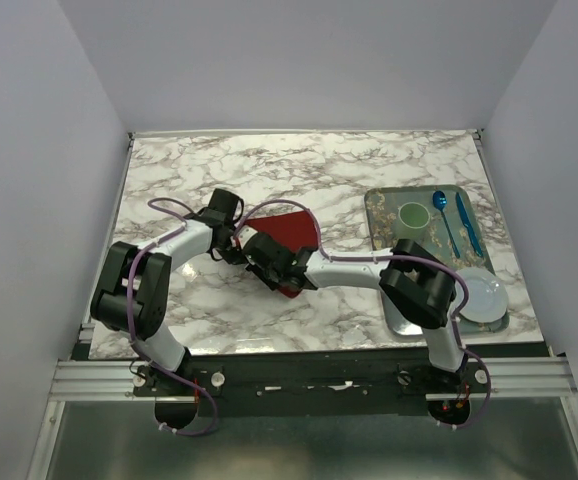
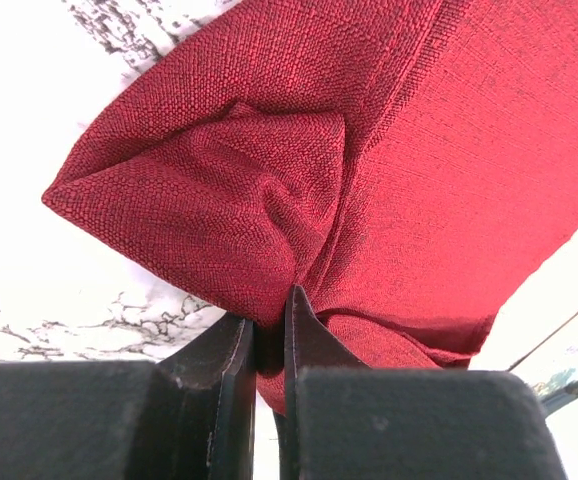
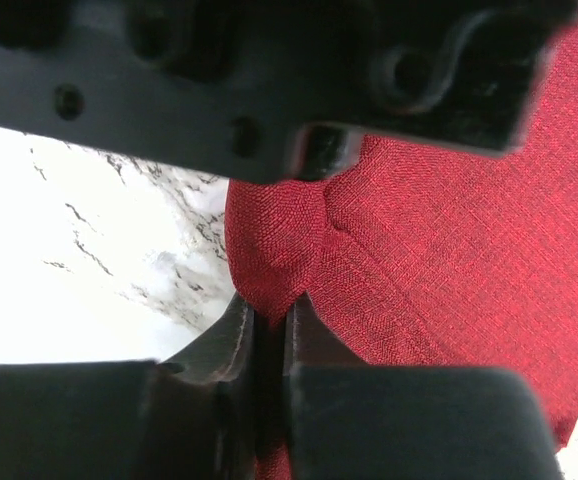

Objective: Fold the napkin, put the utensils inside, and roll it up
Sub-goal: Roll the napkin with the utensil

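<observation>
The dark red napkin (image 1: 295,230) lies bunched near the middle of the marble table, partly under both wrists. My left gripper (image 1: 239,246) is shut on a fold of the napkin (image 2: 419,180), with cloth pinched between the jaws (image 2: 269,325). My right gripper (image 1: 265,264) is shut on a corner of the napkin (image 3: 449,260), right beside the left one (image 3: 269,315). Two slim utensils, which look blue here, a spoon (image 1: 444,216) and a second piece (image 1: 467,222), lie on the tray at the right, away from both grippers.
The metal tray (image 1: 381,200) at the right also holds a small green dish (image 1: 412,214). A white plate (image 1: 481,298) sits at its near end. The left gripper's black body (image 3: 269,80) hangs just above the right gripper. White walls surround the table.
</observation>
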